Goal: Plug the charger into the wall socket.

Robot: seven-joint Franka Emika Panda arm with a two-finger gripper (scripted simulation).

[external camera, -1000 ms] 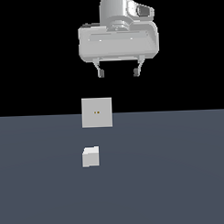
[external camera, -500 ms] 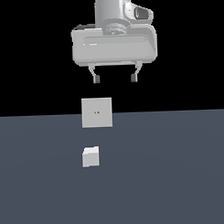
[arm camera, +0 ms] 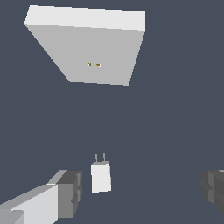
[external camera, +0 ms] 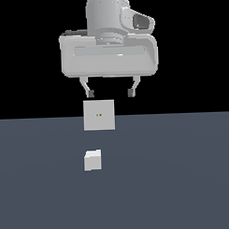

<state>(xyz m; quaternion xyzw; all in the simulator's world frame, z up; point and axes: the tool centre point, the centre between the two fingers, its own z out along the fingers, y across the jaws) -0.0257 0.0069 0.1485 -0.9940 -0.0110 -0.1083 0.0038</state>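
The charger [external camera: 92, 160] is a small pale-grey block lying on the dark floor. In the wrist view the charger [arm camera: 100, 177] shows two thin prongs pointing toward the wall socket [arm camera: 94, 52]. The wall socket [external camera: 99, 115] is a flat upright pale square plate with tiny orange dots at its centre, standing behind the charger. My gripper [external camera: 110, 93] hangs open and empty high above both, with its fingers spread wide. In the wrist view the charger lies between the two fingertips [arm camera: 70, 192], nearer one of them.
A flat dark grey floor [external camera: 184, 179] spreads around the two objects. Nothing else shows on it.
The gripper has come lower and toward the exterior view's left, and looms larger in that view. The charger and the socket have not moved.
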